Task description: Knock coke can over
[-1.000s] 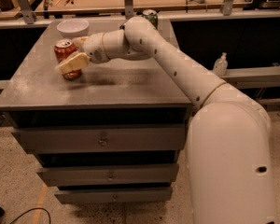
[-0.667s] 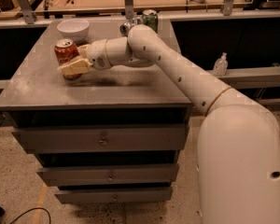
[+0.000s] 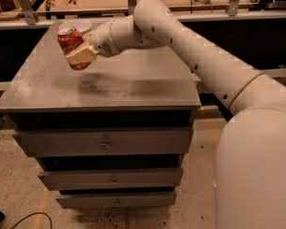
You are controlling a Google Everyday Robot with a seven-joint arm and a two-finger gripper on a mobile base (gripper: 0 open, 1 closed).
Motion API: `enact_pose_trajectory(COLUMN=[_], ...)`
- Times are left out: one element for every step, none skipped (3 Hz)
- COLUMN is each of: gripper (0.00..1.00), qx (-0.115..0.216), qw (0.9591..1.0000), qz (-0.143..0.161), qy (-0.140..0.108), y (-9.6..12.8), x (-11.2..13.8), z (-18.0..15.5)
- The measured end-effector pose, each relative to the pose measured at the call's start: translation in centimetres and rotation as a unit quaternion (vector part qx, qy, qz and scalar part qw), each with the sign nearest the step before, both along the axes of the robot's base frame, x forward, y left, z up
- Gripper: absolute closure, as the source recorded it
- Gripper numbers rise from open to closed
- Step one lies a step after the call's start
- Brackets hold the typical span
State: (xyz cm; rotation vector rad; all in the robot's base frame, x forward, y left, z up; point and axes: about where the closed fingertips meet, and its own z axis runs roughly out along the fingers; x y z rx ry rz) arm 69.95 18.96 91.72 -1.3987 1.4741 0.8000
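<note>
My gripper point(image 3: 79, 56) is over the left rear part of the grey cabinet top point(image 3: 138, 87), jaws pinching the coke can point(image 3: 69, 39). The can is tilted, silver top toward the left, and looks lifted off the surface, though I can't be sure its lower rim is free. A shadow lies on the top beneath it. The left edge is near; there is bare surface to the right and toward the front edge. A white bowl point(image 3: 77, 25) sits just behind, near the rear edge. The can is red; its lettering is not readable. Drawers point(image 3: 105, 142) are below.
</note>
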Motion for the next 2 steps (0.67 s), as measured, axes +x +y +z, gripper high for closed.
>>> enact_pose_trajectory(gripper=[1.0,1.0], qx=[-0.097,-0.184], qw=[0.9946,0.9816], qz=[-0.03,-0.048], qy=[-0.022,-0.02], y=[-1.4,-0.8], x=[0.5,2.3], z=[4.6,5.7])
